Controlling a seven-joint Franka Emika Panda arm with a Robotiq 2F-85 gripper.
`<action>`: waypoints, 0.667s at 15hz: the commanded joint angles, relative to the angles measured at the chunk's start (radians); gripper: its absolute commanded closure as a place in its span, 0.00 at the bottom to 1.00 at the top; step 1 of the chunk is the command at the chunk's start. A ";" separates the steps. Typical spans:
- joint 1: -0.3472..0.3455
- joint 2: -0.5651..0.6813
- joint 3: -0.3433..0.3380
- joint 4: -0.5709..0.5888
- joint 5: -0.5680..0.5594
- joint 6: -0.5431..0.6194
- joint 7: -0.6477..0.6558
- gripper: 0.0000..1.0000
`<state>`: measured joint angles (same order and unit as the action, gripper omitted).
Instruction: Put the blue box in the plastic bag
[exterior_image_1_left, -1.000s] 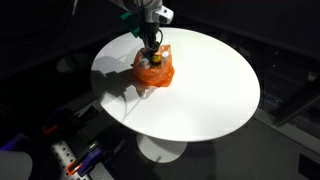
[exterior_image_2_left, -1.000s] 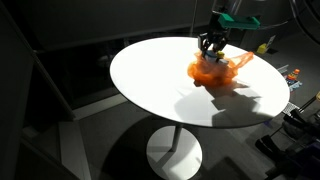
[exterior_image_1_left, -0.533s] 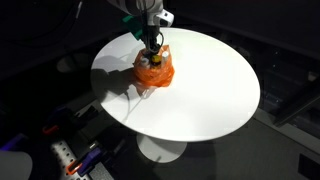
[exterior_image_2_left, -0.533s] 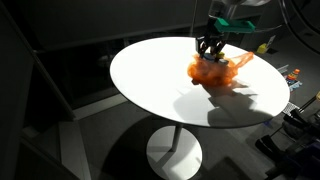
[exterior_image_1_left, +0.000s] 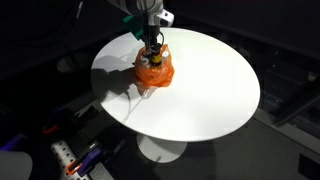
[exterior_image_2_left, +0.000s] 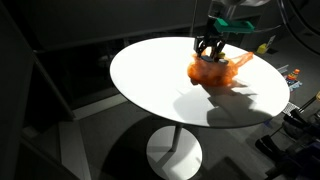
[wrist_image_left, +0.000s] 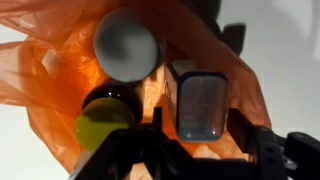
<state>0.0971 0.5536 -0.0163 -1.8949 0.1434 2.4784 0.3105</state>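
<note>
An orange plastic bag (exterior_image_1_left: 154, 72) sits open on the round white table (exterior_image_1_left: 205, 95); it also shows in the exterior view (exterior_image_2_left: 210, 72). In the wrist view the bag (wrist_image_left: 50, 90) holds the blue box (wrist_image_left: 200, 95), standing on end at the bag's right side. My gripper (wrist_image_left: 200, 128) hangs just above the bag's mouth with its fingers spread on either side of the box, the left finger clearly apart from it. In both exterior views the gripper (exterior_image_1_left: 152, 50) (exterior_image_2_left: 209, 50) is straight over the bag.
Inside the bag there is also a grey round can top (wrist_image_left: 126, 45) and a yellow-green round object (wrist_image_left: 105, 128). The table's edge (exterior_image_2_left: 150, 105) drops to a dark floor. Small objects lie off the table on a bench (exterior_image_1_left: 75, 160).
The gripper has lowered slightly toward the bag; the bag and the box in it have shifted slightly.
</note>
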 joint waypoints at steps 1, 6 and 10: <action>-0.007 -0.011 0.009 0.007 -0.007 -0.023 -0.021 0.01; -0.013 -0.052 0.019 -0.016 0.000 -0.030 -0.043 0.00; -0.024 -0.102 0.028 -0.044 0.006 -0.041 -0.082 0.00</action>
<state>0.0949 0.5163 -0.0058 -1.8999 0.1435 2.4664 0.2705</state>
